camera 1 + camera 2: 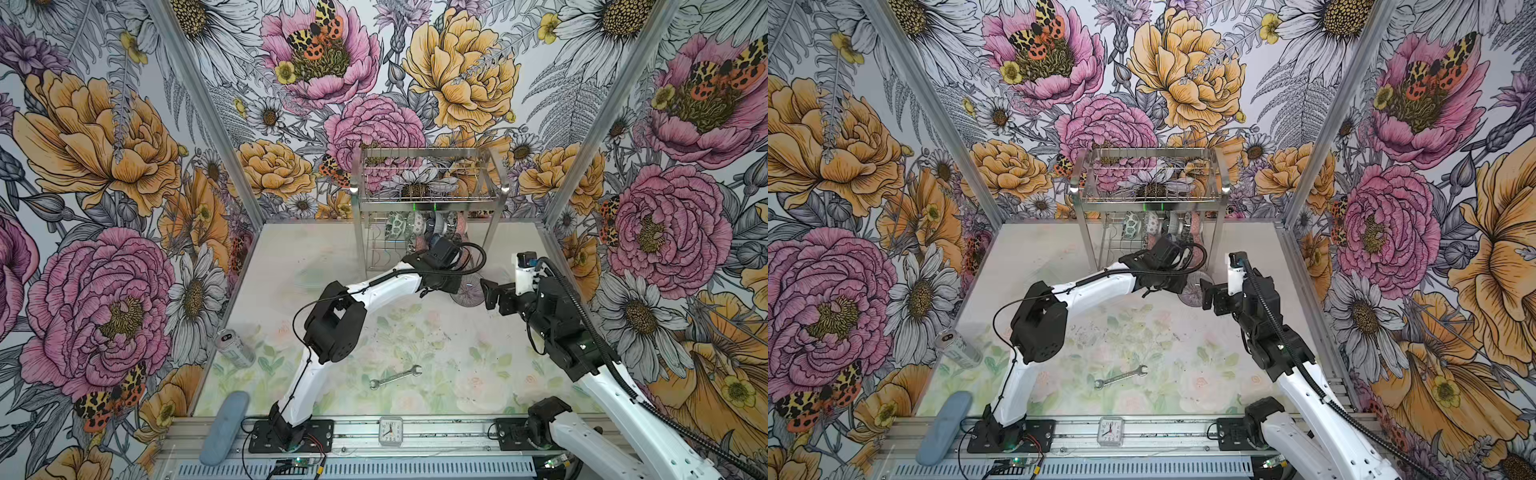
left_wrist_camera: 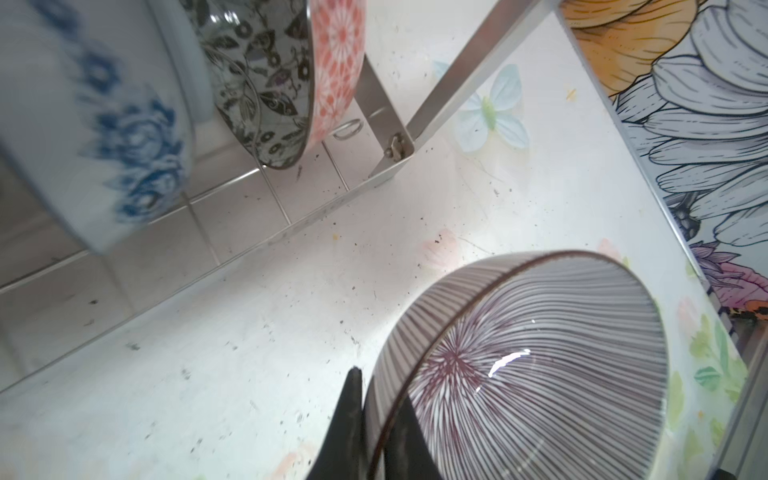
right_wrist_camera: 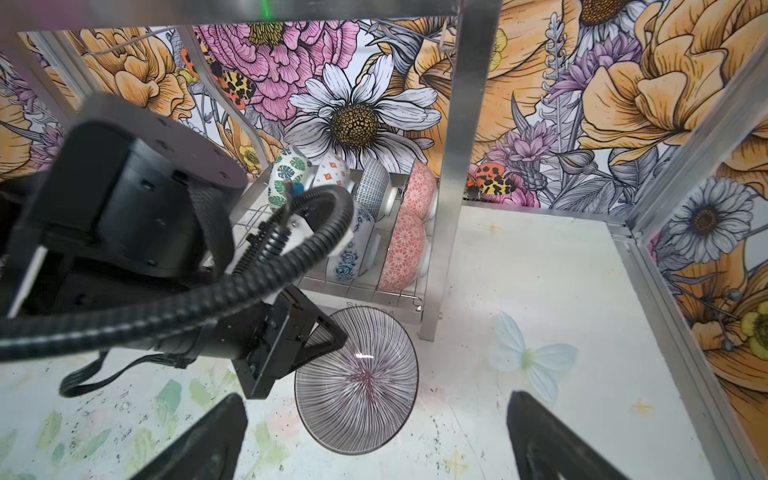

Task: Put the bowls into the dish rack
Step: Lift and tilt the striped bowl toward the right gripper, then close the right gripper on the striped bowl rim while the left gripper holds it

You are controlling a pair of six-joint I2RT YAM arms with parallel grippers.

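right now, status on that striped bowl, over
Left gripper shut on striped bowl rim; right gripper open, empty. Bowl outside dish rack. Rack leg close beside it.

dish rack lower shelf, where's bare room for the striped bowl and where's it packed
Bare wire slots show at the lower shelf's left end, between the dish rack's left leg and the green-leaf bowl. The upper basket looks empty. The right end is packed: pink bowls against the leg, left gripper holding the striped bowl in front.
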